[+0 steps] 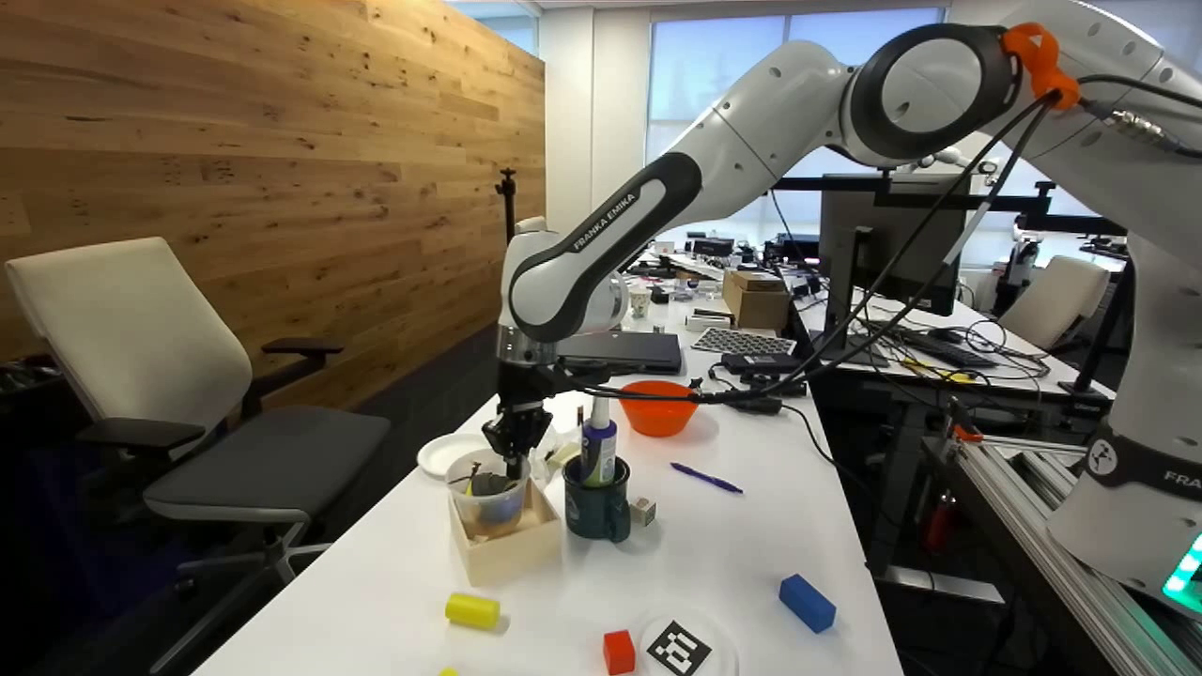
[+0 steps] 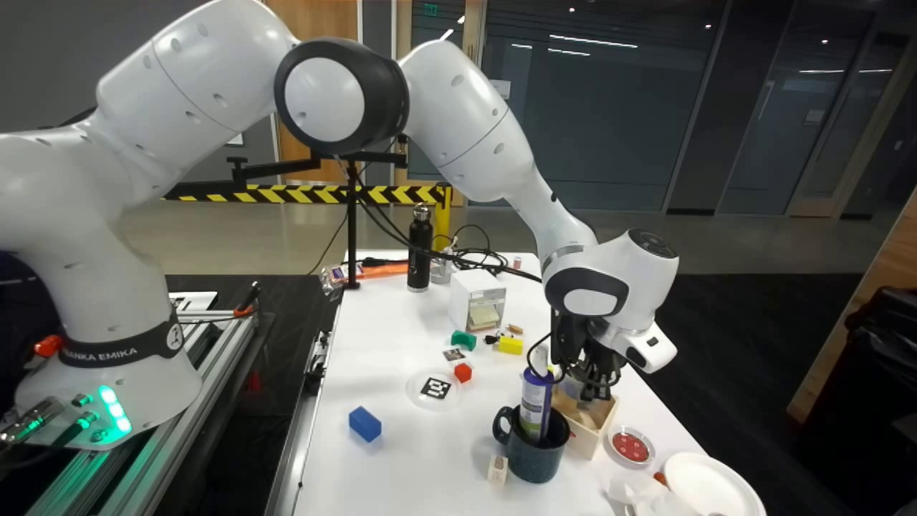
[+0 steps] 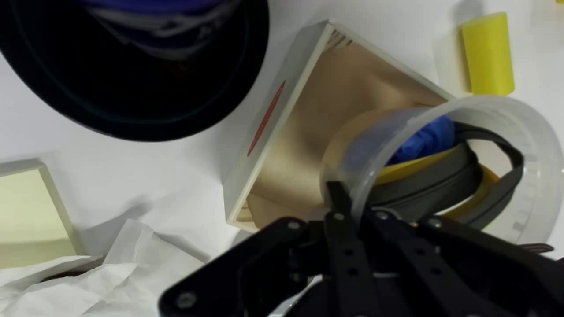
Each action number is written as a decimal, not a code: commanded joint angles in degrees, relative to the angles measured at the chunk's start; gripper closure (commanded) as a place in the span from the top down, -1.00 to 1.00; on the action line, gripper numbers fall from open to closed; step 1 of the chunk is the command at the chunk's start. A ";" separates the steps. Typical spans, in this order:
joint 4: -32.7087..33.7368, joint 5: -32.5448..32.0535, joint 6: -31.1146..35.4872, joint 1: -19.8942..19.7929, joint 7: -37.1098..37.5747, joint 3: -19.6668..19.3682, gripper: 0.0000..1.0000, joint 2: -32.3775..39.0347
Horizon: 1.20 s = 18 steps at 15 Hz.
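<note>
Plastic tub (image 3: 361, 152), pinched by one edge in the tool (image 3: 359, 204), might tip if it catches the box (image 3: 242, 176) below

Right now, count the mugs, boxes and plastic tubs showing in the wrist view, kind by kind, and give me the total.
Dark mug: 1
Pale box: 1
Clear plastic tub, gripped at its wall by the fingers: 1
Total: 3
</note>
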 commanded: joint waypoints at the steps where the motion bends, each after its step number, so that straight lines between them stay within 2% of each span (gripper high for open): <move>1: 2.23 1.41 0.11 -1.15 -1.59 0.56 -0.98 1.76; 12: 1.75 1.95 0.07 -2.79 -1.65 1.00 -0.98 3.94; 13: 1.74 2.00 0.10 -2.80 -1.65 1.09 -0.44 4.01; 14: 1.76 2.03 0.04 -2.84 -1.66 1.17 -0.42 3.98; 18: 0.23 1.07 -0.95 -1.96 -0.38 0.15 0.10 0.09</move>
